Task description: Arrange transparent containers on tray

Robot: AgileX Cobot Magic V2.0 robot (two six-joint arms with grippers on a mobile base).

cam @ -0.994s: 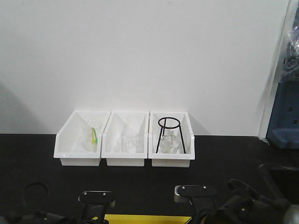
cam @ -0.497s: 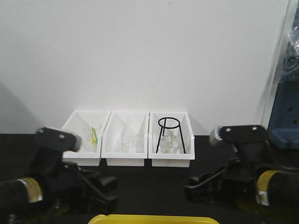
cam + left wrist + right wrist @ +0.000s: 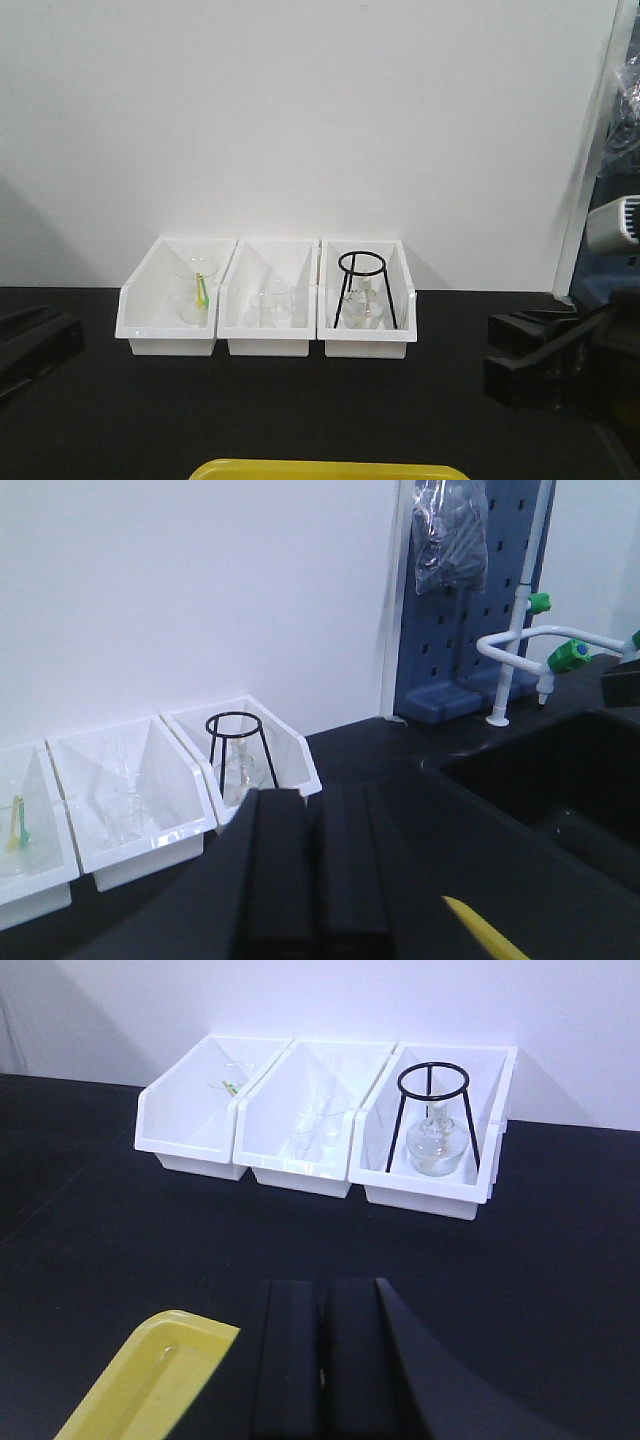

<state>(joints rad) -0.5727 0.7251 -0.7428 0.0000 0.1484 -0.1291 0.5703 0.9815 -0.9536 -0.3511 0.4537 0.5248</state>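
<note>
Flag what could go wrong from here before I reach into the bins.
1. The clear glassware in the middle bin barely shows against white plastic, so a grasp could miss or crack it.
2. The black tripod over the flask next door could snag an arm.
3. Both the left claw and right claw look shut; open them first.

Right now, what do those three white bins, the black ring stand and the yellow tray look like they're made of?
The three white bins look like glossy moulded plastic: smooth walls with soft highlights. The black ring stand seems to be thin dark-coated metal wire, since its legs are slim and rigid. The yellow tray appears to be smooth, opaque plastic with a rounded moulded rim.
</note>
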